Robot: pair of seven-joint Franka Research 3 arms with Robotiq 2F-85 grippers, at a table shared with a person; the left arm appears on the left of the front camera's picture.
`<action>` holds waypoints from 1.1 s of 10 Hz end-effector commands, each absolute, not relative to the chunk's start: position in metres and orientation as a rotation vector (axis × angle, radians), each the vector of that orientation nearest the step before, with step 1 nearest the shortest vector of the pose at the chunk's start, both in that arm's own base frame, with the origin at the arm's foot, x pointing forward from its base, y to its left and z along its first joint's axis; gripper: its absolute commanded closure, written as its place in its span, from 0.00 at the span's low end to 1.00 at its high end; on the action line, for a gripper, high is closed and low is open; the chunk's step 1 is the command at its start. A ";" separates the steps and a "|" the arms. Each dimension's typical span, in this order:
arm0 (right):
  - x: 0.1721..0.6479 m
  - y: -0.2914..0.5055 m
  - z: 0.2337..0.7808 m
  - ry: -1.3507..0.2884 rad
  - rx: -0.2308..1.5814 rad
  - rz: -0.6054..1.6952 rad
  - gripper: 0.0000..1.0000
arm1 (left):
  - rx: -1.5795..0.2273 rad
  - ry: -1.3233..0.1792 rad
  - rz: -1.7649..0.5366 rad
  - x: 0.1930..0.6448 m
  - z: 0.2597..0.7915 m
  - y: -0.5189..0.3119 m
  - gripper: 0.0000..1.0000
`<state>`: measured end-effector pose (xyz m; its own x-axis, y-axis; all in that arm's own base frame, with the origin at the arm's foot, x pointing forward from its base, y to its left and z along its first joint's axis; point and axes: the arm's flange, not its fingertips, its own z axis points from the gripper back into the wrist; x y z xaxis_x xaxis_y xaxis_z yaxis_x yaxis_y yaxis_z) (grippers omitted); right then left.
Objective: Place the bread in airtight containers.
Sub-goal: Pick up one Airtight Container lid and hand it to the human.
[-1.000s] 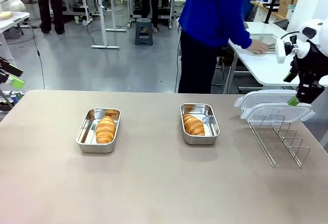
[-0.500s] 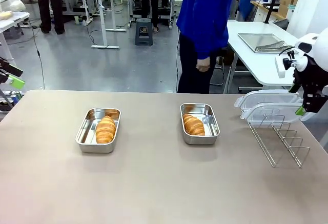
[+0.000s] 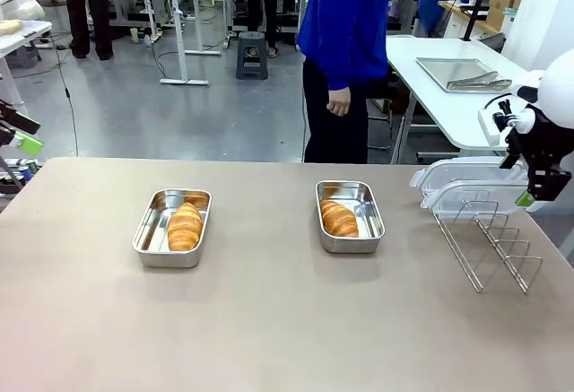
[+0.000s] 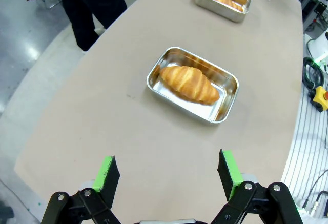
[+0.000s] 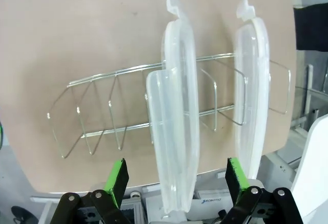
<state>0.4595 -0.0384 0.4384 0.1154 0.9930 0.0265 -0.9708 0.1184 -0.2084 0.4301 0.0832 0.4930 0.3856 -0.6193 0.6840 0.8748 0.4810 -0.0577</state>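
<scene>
Left gripper [image 4: 167,175] wide, empty, hanging near tin [image 4: 214,76] with roll [image 4: 188,83]. Right gripper [image 5: 177,175] wide, empty, over lids [image 5: 177,126] upright in rack [image 5: 117,74]. Second roll [image 4: 228,0] in second tin [image 4: 221,10].

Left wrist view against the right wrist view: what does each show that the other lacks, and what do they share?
Left wrist view: the near tin and far tin, uncovered, a bread roll in each, and a person's legs. Right wrist view: two clear lids standing in the wire rack. Shared: the tan table, and each arm's own open gripper, left gripper and right gripper.
</scene>
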 end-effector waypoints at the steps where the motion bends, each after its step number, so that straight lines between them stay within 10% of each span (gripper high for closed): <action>1: 0.474 -0.045 0.434 -0.253 -0.125 1.499 0.00 | -0.457 -0.656 -1.015 0.429 0.494 0.085 0.00; 3: 0.483 -0.048 0.429 -0.288 -0.104 1.497 0.00 | -0.457 -0.656 -1.015 0.429 0.494 0.085 0.00; 4: 0.483 -0.050 0.427 -0.301 -0.089 1.503 0.59 | -0.457 -0.656 -1.015 0.429 0.494 0.085 0.00; 5: 0.484 -0.050 0.428 -0.309 -0.089 1.515 0.60 | -0.457 -0.656 -1.015 0.429 0.494 0.085 0.00; 6: 0.485 -0.051 0.426 -0.308 -0.096 1.518 1.00 | -0.457 -0.656 -1.015 0.429 0.494 0.085 0.00; 7: 0.486 -0.051 0.425 -0.303 -0.094 1.523 0.65 | -0.457 -0.656 -1.015 0.429 0.494 0.085 0.00; 8: 0.485 -0.051 0.424 -0.296 -0.094 1.528 1.00 | -0.457 -0.656 -1.015 0.429 0.494 0.085 0.00; 11: 0.479 -0.049 0.426 -0.285 -0.109 1.534 1.00 | -0.457 -0.656 -1.015 0.429 0.494 0.085 0.00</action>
